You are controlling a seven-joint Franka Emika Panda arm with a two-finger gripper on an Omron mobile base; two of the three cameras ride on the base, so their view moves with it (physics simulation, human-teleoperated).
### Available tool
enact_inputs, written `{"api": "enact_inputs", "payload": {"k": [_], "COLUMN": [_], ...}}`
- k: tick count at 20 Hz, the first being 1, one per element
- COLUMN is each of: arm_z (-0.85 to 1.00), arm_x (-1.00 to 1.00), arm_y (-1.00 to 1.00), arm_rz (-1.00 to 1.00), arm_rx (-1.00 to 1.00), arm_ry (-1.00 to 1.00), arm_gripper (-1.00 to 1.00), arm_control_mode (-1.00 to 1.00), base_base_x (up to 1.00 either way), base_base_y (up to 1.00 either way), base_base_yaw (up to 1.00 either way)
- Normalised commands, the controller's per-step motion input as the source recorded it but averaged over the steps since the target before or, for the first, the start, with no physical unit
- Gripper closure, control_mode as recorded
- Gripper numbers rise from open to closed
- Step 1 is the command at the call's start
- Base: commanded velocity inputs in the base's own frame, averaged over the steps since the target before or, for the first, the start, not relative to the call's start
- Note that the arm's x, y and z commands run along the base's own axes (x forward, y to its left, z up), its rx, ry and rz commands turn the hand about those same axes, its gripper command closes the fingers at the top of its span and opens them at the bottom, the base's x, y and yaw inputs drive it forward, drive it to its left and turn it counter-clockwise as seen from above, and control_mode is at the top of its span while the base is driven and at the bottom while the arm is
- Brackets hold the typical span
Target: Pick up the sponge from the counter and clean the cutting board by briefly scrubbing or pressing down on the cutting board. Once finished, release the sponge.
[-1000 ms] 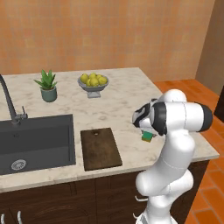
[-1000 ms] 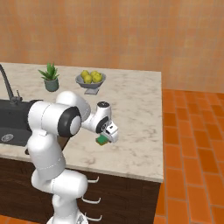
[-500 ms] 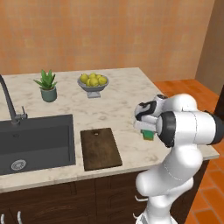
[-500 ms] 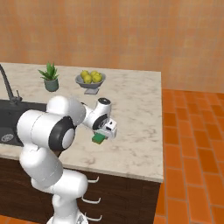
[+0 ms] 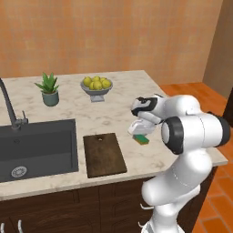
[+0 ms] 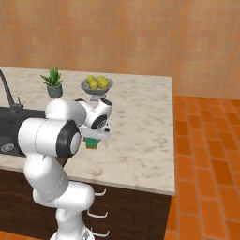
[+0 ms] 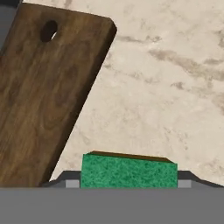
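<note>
**Sponge in the jaws, beside the board**

The jaws (image 7: pixel 129 183) were closed on the sponge (image 7: pixel 129 173), one finger at each end, the sponge sitting at or just above the bench (image 5: pixel 123 111); contact could not be judged. The cutting board (image 5: pixel 104 154) lay near, to the arm's left, with bare stone between them. Beyond the board sat the sink (image 5: pixel 36 148) and faucet (image 5: pixel 11 109). A potted plant (image 5: pixel 49 89) and a fruit bowl (image 5: pixel 96 86) stood well apart at the back. The bench's right edge was well away.
</note>
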Motion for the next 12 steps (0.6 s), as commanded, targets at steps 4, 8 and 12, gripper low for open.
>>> {"api": "enact_inputs", "payload": {"k": [4, 8, 12], "arm_z": [0.0, 0.0, -0.03], "arm_x": [-0.38, -1.0, -0.82], "arm_y": [1.0, 0.74, 0.36], "arm_rz": [0.26, 0.03, 0.0], "arm_rx": [-0.01, 0.0, 0.0], "arm_ry": [-0.01, -0.1, -0.04], "arm_gripper": [1.0, 1.0, 1.0], "arm_control_mode": [-1.0, -1.0, -1.0], "base_base_x": [0.0, 0.0, 0.0], "base_base_y": [0.0, 0.0, 0.0], "base_base_yaw": [0.0, 0.0, 0.0]}}
